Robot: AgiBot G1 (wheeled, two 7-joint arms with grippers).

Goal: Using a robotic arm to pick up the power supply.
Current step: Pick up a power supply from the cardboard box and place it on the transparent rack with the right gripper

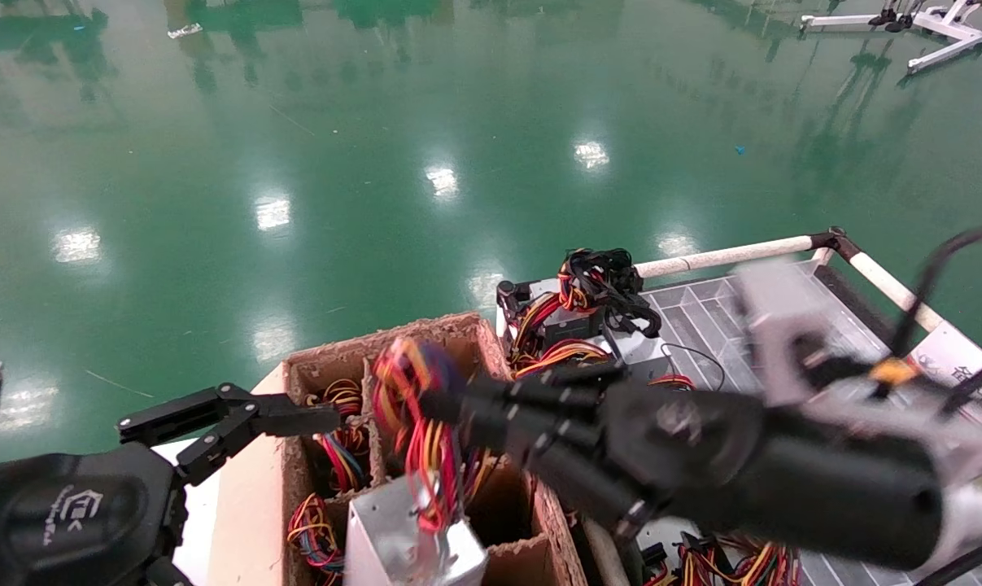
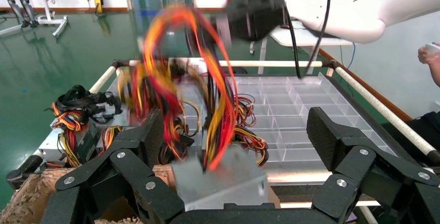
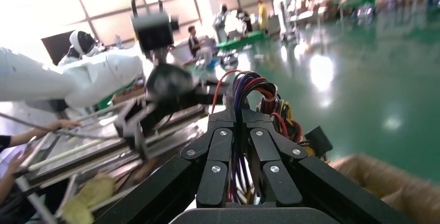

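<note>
The power supply (image 1: 413, 541), a silver-grey metal box, hangs tilted over the brown cardboard divider box (image 1: 312, 362). Its red, yellow and blue wire bundle (image 1: 413, 407) rises from it. My right gripper (image 1: 438, 407) reaches in from the right and is shut on that bundle; in the right wrist view the wires (image 3: 254, 86) loop out between its closed fingers (image 3: 239, 112). My left gripper (image 1: 312, 421) stands open at the box's left edge. In the left wrist view the power supply (image 2: 223, 180) hangs between its spread fingers (image 2: 236, 130) without touching them.
More wired power supplies (image 1: 588, 325) lie to the right of the cardboard box, and more wires sit in some of its compartments (image 1: 340, 443). A clear divided tray (image 1: 702, 317) sits on the cart, bounded by a white rail (image 1: 726, 255). A person's hand (image 2: 429, 55) shows at the far side. Green floor lies beyond.
</note>
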